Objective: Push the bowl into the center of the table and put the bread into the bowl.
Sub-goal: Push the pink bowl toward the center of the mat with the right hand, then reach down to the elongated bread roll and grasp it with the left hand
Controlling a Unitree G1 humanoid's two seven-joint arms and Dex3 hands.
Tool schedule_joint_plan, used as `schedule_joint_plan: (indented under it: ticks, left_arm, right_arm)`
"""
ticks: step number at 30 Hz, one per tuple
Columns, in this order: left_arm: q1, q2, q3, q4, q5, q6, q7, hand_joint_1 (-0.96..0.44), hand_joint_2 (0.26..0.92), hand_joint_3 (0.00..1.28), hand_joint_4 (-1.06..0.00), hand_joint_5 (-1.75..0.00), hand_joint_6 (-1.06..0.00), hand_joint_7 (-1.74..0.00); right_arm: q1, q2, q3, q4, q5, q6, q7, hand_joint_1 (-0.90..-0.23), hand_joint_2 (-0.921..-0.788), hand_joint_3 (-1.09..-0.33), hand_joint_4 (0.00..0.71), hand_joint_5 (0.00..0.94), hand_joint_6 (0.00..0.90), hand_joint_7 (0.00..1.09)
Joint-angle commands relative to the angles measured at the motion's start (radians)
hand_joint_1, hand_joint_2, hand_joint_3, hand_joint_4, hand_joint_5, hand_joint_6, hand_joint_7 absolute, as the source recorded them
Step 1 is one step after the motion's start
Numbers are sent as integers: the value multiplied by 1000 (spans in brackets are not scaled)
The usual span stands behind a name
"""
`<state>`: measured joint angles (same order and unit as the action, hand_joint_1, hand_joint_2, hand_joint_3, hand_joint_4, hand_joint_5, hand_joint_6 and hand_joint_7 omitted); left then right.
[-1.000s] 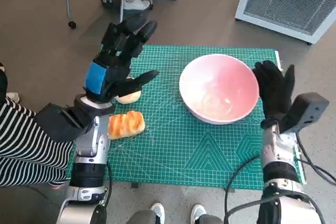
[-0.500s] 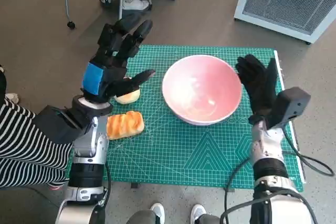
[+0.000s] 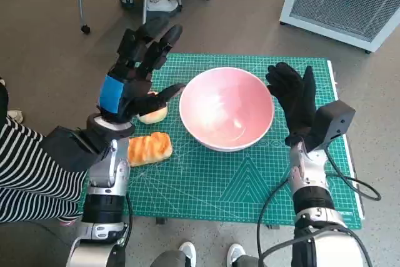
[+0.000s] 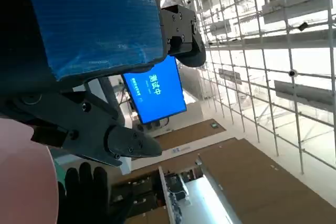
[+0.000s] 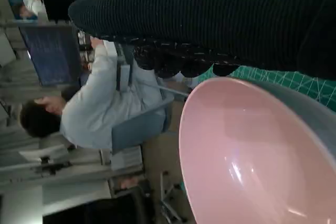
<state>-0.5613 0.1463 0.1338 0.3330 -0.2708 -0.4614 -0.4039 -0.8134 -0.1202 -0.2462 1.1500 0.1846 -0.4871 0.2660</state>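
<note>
Right hand (image 3: 294, 101) flat against pink bowl (image 3: 226, 109), bread (image 3: 149, 149) beside

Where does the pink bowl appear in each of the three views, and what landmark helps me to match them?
Head view: the pink bowl sits on the middle of the green mat, the right hand at its side.
Left wrist view: only a pink edge in a corner.
Right wrist view: it fills the lower right under the glove.
Shared landmark: the black gloved right hand beside the bowl, seen in all three.
</note>
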Motion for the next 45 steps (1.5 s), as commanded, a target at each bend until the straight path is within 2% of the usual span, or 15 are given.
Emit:
schedule_joint_plan:
  ticks: [1,8,12,17,22,29,33,45]
  left_arm:
    - [4,-7,-1,4,1,-15,0,-147,921,155,-312,-50,-72,-633]
    - [-1,-16,-8,1,4,-8,5,-153,921,160,-317,-47,-73,-631]
    - [-4,-21,-15,-7,7,0,8,-170,921,165,-317,-43,-72,-634]
    - [-12,-26,-23,-20,8,14,12,-190,921,176,-315,-34,-53,-665]
    - [-18,-30,-28,-31,6,27,13,-200,921,184,-316,-28,-22,-715]
    - [-18,-31,-30,-37,4,34,13,-203,921,187,-316,-26,-8,-738]
    - [-43,-40,-56,-81,-9,66,-5,-243,921,197,-310,-22,-1,-762]
    - [-53,-28,-55,-100,-50,92,-71,-251,918,207,-285,-11,1,-763]
  right_arm:
    - [32,-41,1,-66,-10,-20,4,-613,-921,-918,137,5,122,170]
    - [64,-44,-3,-204,0,-73,-14,-643,-921,-884,157,11,143,180]
    - [114,-25,8,-376,23,-94,5,-656,-921,-853,164,12,156,188]
    - [182,-5,37,-585,54,-74,37,-675,-921,-820,166,10,161,195]
    - [230,4,61,-718,83,-31,55,-704,-921,-774,167,8,166,203]
    - [252,4,71,-774,90,3,52,-713,-921,-758,169,7,167,208]
    - [298,4,119,-911,76,-8,79,-724,-921,-716,185,13,201,233]
    - [307,-16,136,-942,66,12,76,-718,-921,-693,191,9,210,259]
